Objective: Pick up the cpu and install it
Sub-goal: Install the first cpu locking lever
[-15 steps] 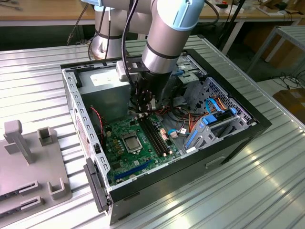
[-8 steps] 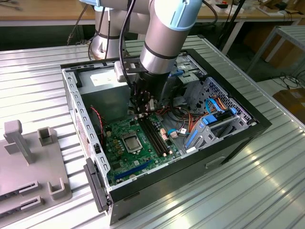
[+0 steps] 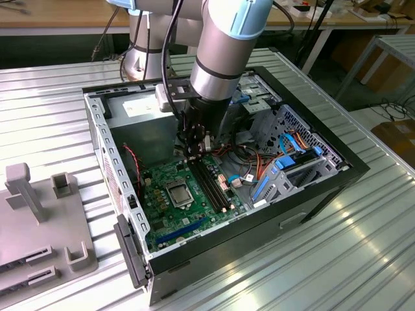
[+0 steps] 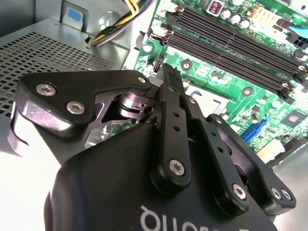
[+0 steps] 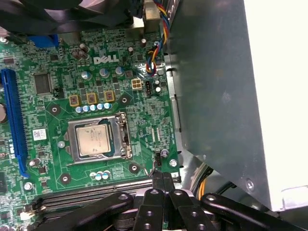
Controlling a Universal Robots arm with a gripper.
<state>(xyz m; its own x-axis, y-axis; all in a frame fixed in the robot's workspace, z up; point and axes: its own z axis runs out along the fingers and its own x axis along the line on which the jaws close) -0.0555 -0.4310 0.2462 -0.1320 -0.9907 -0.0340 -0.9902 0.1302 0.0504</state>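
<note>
- The cpu [image 5: 93, 141] lies flat in the socket [image 5: 96, 139] on the green motherboard [image 5: 144, 115], its silver-grey top facing up inside the metal frame, as the first wrist view shows.
- In the exterior view the cpu [image 3: 177, 192] sits in the socket [image 3: 177, 192] near the middle of the motherboard [image 3: 194, 207], inside the open computer case [image 3: 337, 170] that rests on the ribbed metal table [image 3: 350, 259].
- The gripper [image 3: 196, 154] hangs over the board, between the grey power supply box [image 3: 146, 123] and the black memory slots [image 3: 212, 183], with the arm [image 3: 224, 52] rising above it.
- The gripper [image 5: 162, 179] has its two black fingers pressed together with no gap, and nothing is held between them; in the second wrist view the gripper [image 4: 169, 72] shows the same closed tips.
- The cpu is apart from the gripper: in the first wrist view the fingertips [image 5: 159, 177] sit past the corner of the socket, near the board's edge beside the grey wall of the power supply box [image 5: 216, 86].
- The fingertips are nearer the memory slots [image 5: 96, 195] than the chip.
- A grey fixture [image 3: 39, 214] with upright posts stands on the table at the exterior view's left, well apart from the case.
</note>
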